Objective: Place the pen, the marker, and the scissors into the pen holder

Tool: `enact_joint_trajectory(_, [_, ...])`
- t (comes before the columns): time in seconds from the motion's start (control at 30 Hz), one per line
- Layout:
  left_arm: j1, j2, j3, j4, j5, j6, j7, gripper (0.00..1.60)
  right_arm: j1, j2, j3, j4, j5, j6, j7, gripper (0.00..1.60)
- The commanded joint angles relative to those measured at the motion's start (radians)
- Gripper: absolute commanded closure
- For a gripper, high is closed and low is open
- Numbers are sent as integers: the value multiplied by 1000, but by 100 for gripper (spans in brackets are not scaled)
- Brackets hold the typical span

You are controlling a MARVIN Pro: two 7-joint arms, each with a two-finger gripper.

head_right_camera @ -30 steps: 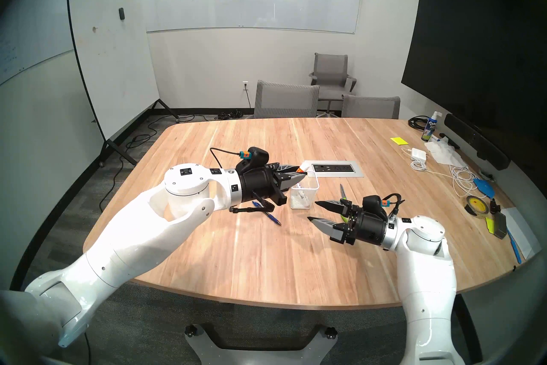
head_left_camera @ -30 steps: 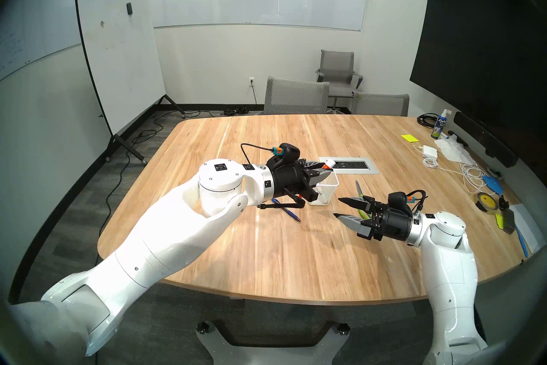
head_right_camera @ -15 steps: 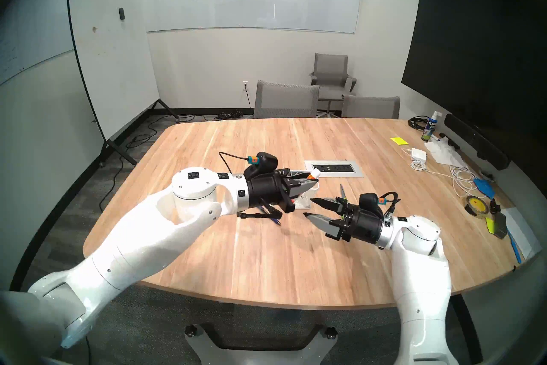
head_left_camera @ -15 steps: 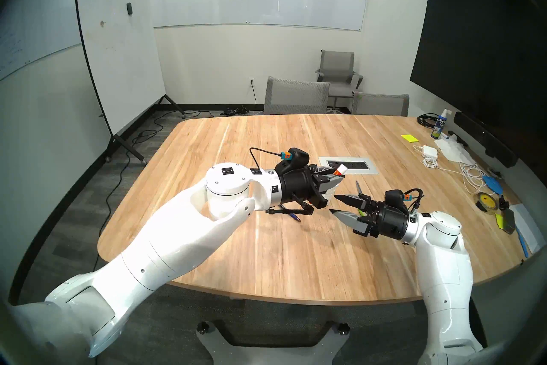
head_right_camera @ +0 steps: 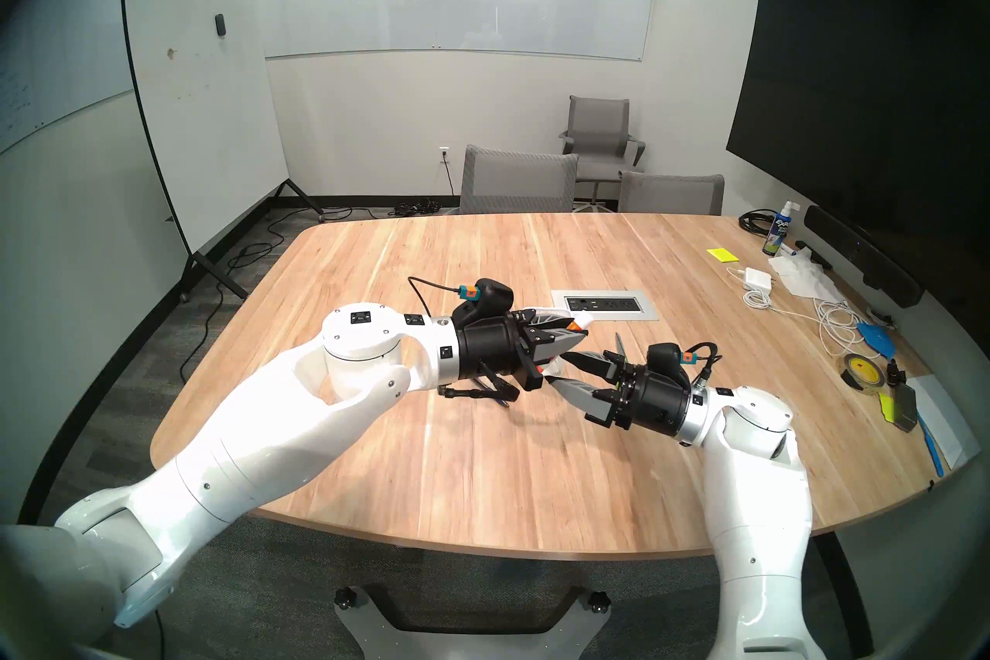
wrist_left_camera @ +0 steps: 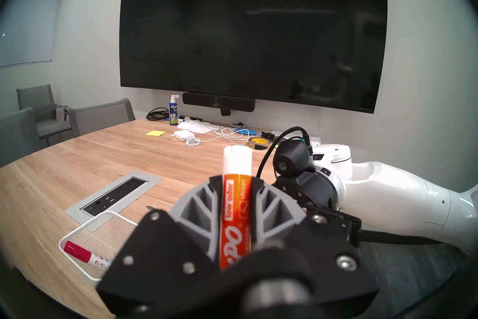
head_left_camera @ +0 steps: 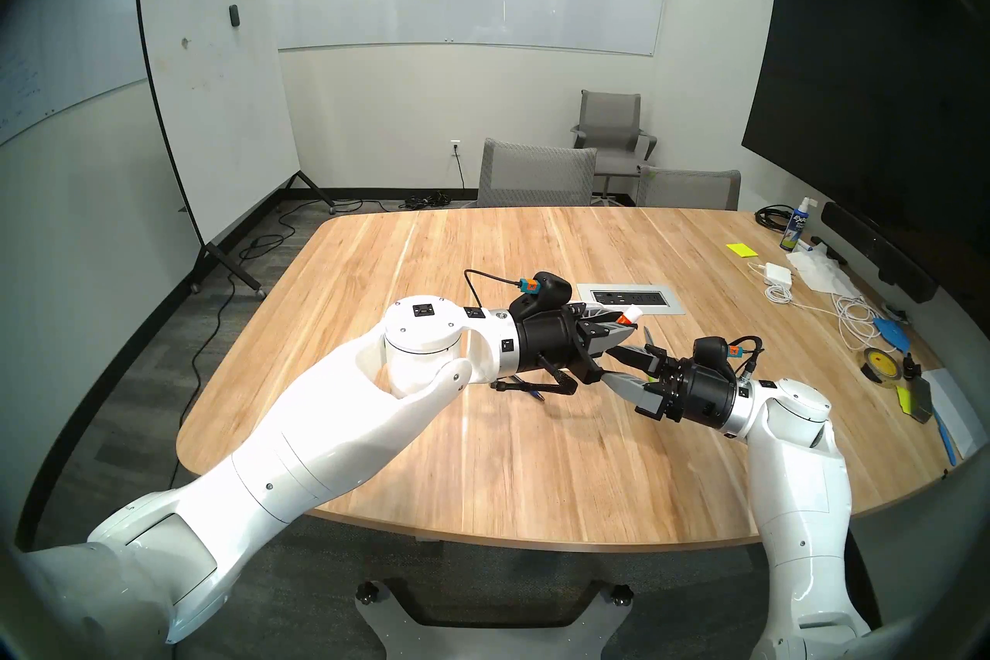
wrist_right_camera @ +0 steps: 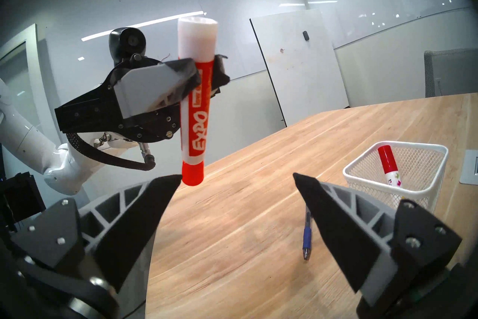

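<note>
Scissors [head_left_camera: 649, 337] mostly hidden behind right end effector [head_left_camera: 614, 364]; pen [wrist_right_camera: 306, 235] partly covered.

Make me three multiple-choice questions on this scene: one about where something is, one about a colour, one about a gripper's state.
1. Where does the blue pen lie?
A. in the pen holder
B. on the table
C. in a gripper

2. What colour is the cap of the held marker?
A. orange-red
B. green
C. black

3. How is the right gripper?
A. shut on the marker
B. shut, empty
C. open

Key: 1 B, it rests on the wood beside the holder. 2 A, the cap hangs below the left gripper. 3 C, its fingers stand wide apart.
</note>
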Motion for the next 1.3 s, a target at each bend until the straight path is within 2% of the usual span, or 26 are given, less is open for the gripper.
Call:
enact_joint_trajectory(0.0, [-15, -30, -5, -5, -9, -12, 0, 160, 11, 0, -4, -23, 28, -4, 16, 0])
enact_joint_trajectory(0.73, [-9, -58, 6, 23, -15, -31, -24, 160, 2, -1, -14, -32, 53, -15, 16, 0])
enact_joint_trajectory(0.8, [-8, -59, 7, 23, -16, -32, -25, 160, 1, -1, -14, -34, 54, -16, 16, 61])
enact_joint_trajectory(0.83, [-8, -59, 7, 23, -16, -32, -25, 160, 1, -1, -14, -34, 54, -16, 16, 61])
enact_joint_trajectory(0.87, [-8, -59, 7, 23, -16, -32, -26, 160, 0, -2, -14, -35, 54, -16, 16, 80])
enact_joint_trajectory(0.93, [-7, -60, 7, 25, -17, -34, -27, 160, -3, -2, -13, -38, 53, -17, 16, 107])
enact_joint_trajectory(1.0, [-6, -60, 7, 25, -16, -35, -28, 160, -5, -2, -12, -40, 53, -17, 16, 121])
enact_joint_trajectory(1.03, [-6, -61, 7, 25, -17, -35, -27, 160, -5, -2, -12, -39, 53, -17, 16, 123])
enact_joint_trajectory(1.27, [-5, -59, 9, 22, -13, -33, -24, 160, -4, -1, -10, -33, 53, -22, 16, 126])
